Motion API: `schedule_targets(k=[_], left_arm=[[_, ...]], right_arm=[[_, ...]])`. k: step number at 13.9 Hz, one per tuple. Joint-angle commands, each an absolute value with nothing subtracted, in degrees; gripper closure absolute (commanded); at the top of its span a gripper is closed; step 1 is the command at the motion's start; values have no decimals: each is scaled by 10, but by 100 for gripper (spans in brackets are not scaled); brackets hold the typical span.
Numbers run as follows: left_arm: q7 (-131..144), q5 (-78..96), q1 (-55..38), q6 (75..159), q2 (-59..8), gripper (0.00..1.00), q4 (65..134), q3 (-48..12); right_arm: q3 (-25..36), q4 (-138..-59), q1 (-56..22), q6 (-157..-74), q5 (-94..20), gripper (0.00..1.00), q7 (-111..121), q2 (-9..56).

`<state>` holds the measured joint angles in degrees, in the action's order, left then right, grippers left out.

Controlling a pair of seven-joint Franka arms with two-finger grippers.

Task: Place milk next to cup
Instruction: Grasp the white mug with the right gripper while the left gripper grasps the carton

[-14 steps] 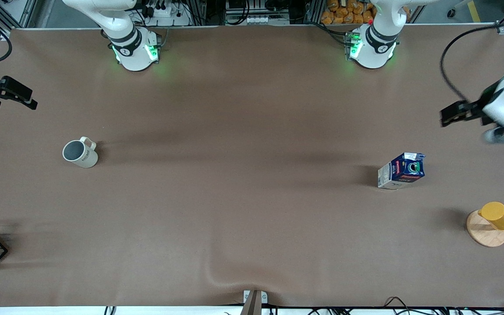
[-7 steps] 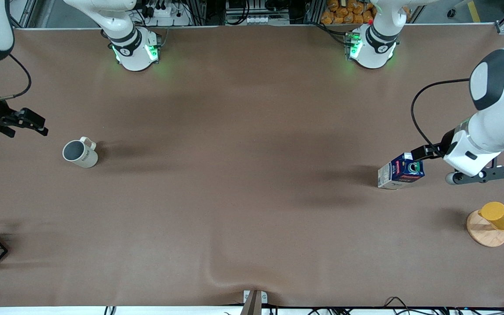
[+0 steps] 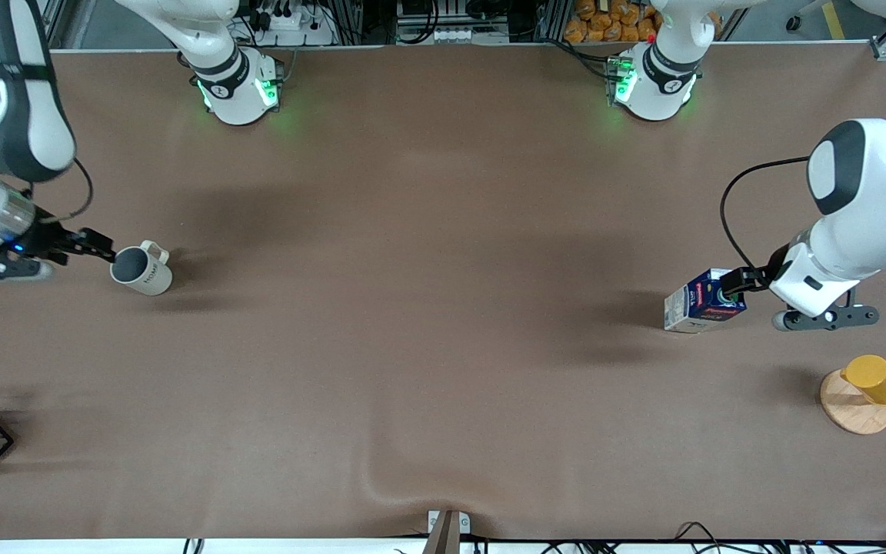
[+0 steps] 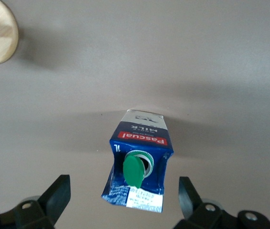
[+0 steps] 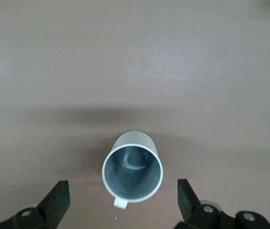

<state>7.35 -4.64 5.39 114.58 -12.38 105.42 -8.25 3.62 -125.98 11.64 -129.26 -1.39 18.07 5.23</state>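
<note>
Now: milk [image 3: 704, 302] upright on table [image 3: 443, 346] toward left arm's end, well apart from cup [image 3: 141, 269]. Carton looks light, thin-walled, crushable; I'd grip stiff body below gable. My left hand [image 4: 125, 200] wide, straddling it. My right hand [image 5: 123, 202] wide over cup.

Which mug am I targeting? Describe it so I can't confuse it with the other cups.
Look toward the right arm's end of the table. The cup stands upright on the bare cloth, with the open right gripper over its rim. It is off-white with a loop handle, grey inside and dark lettering, on no stand or rack.
</note>
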Motion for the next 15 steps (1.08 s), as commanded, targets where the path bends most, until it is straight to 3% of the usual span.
schedule_targets(k=[1,4,7,10,15], left_arm=[[48,-55,58,1184,-103,0,1099,-85],[37,-54,58,1214,-105,0,1125,-86],[11,-54,61,1227,-108,0,1136,-85],[-4,-54,69,1228,-115,0,1137,-86],[-4,-54,69,1228,-120,0,1136,-86]], right_arm=[[32,-1254,121,-1314,-15,0,184,94],[31,-1254,114,-1345,-15,0,165,141],[31,-1254,114,-1347,-16,14,161,151],[31,-1254,92,-1342,-16,18,128,149],[31,-1244,87,-1318,-11,14,130,146]])
